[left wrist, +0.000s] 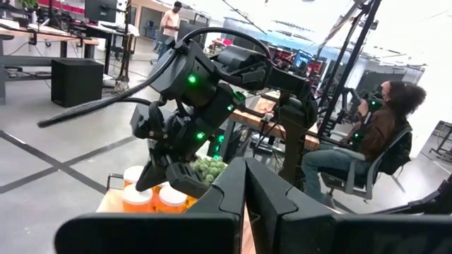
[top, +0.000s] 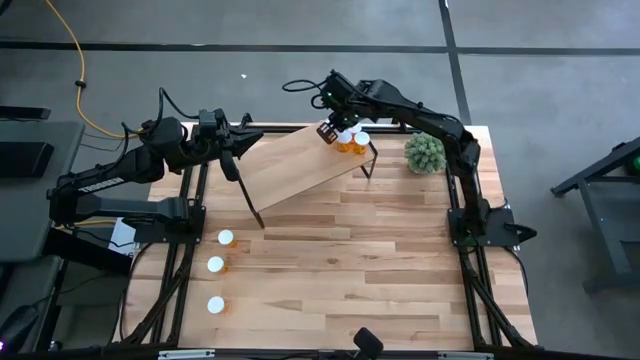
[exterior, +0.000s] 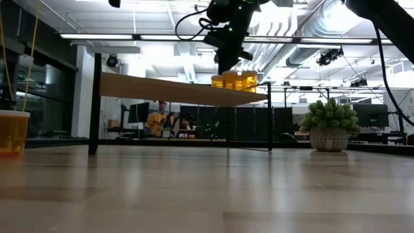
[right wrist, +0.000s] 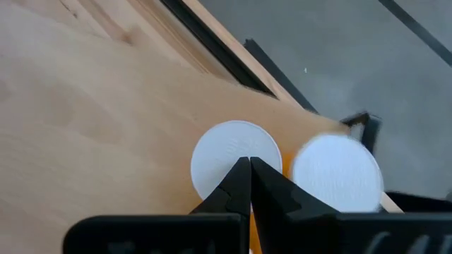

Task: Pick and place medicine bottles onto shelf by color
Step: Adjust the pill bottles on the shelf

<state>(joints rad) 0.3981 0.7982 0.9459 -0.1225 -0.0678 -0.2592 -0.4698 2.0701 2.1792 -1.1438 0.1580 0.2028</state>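
Note:
The shelf (top: 295, 165) is a light-wood plank on thin black legs at the table's far middle. A small cluster of orange medicine bottles (top: 352, 141) with white caps stands on its far right end, and shows in the low view as medicine bottles (exterior: 237, 79). My right gripper (top: 327, 131) is shut and points steeply down, its tips over one white cap (right wrist: 233, 152). Three more bottles (top: 216, 265) stand on their bases in a row on the table's left. My left gripper (top: 238, 152) is shut and level, at the shelf's far left corner. My right gripper has its shut fingertips (right wrist: 240, 176) right over the white cap of one bottle on the shelf, coming from above at a slant. Whether they touch the cap I cannot tell. My left gripper touches nothing.
A fuzzy green plant in a pot (top: 425, 152) stands on the table right of the shelf. The near half of the tabletop (top: 350, 280) is bare wood except for the bottles on its left. A person sits at a desk beyond the table (left wrist: 374, 134).

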